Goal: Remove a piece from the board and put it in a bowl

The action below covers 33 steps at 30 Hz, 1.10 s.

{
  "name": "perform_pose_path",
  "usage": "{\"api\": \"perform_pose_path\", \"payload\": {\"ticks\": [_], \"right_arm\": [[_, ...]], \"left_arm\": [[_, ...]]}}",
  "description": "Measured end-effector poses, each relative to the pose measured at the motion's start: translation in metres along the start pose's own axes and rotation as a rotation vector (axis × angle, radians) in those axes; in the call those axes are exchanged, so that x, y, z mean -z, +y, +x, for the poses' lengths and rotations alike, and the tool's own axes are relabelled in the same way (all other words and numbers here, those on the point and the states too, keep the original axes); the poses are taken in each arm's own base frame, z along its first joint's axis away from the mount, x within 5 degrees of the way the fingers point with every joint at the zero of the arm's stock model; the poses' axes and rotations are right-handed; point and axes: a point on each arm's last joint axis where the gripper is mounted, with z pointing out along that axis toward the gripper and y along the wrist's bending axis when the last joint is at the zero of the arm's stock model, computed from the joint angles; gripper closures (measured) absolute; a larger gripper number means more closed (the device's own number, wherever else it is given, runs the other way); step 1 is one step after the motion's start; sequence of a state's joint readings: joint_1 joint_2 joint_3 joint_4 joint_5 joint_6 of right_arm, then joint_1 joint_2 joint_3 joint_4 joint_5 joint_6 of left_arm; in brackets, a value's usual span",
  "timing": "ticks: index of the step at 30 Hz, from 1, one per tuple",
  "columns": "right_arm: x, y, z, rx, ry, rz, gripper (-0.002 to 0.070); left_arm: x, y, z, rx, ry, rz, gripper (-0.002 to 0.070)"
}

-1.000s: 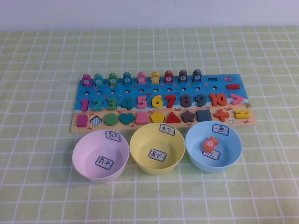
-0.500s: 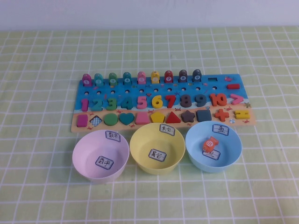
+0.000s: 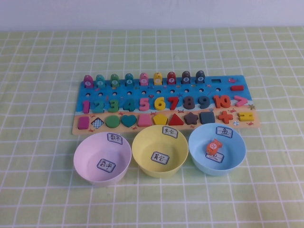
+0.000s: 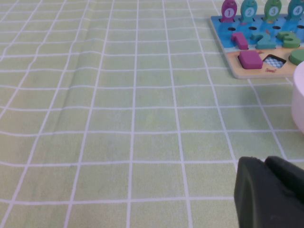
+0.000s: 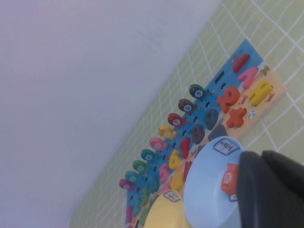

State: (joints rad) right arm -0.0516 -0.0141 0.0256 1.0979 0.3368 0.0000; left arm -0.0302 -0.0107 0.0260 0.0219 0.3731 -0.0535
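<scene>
The blue-and-tan board (image 3: 250, 124) lies across the middle of the table. The yellow equals-sign piece (image 3: 245, 116) sits in its slot at the board's right end, beside the orange plus (image 3: 226, 116). The pale yellow bowl (image 3: 160, 151) stands in front of the board, between two other bowls, and holds no piece. Neither arm shows in the high view. My left gripper (image 4: 265, 161) is shut and empty above the cloth, left of the board's left end (image 4: 235, 66). My right gripper (image 5: 261, 156) is shut and empty, near the blue bowl (image 5: 209, 190); the piece (image 5: 260, 91) lies beyond it.
A pink bowl (image 3: 102, 158) stands left of the yellow one. A blue bowl (image 3: 217, 148) on its right holds an orange fish block (image 3: 213, 146). Coloured numbers, shape pieces and fish pegs (image 3: 143, 79) fill the board. Green checked cloth covers the table.
</scene>
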Motion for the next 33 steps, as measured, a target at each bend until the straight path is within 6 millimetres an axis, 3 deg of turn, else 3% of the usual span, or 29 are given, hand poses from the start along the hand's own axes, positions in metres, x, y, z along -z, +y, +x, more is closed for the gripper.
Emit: {"api": "perform_pose_path", "payload": {"ticks": [9,15,21,27,33], "right_arm": [[0.0,-0.001,-0.002,0.024,-0.021,0.008,0.0694],[0.0,0.0,-0.005,0.181,-0.046,0.011,0.0694],[-0.002,0.045,-0.032,0.517,-0.043,0.06,0.0694],[-0.037,0.095,-0.068,0.809,0.294,0.241,0.0694],[-0.088,0.119,-0.099,0.858,0.667,0.405,0.0694]], "left_arm": [[0.0,0.0,0.0,0.0,0.0,0.0,0.068],[0.0,0.0,0.0,0.0,0.0,0.0,0.068],[0.0,0.0,0.0,0.0,0.0,0.0,0.068],[0.0,0.0,0.0,0.0,0.0,0.0,0.068],[0.0,0.0,0.0,0.0,0.0,0.0,0.068]]}}
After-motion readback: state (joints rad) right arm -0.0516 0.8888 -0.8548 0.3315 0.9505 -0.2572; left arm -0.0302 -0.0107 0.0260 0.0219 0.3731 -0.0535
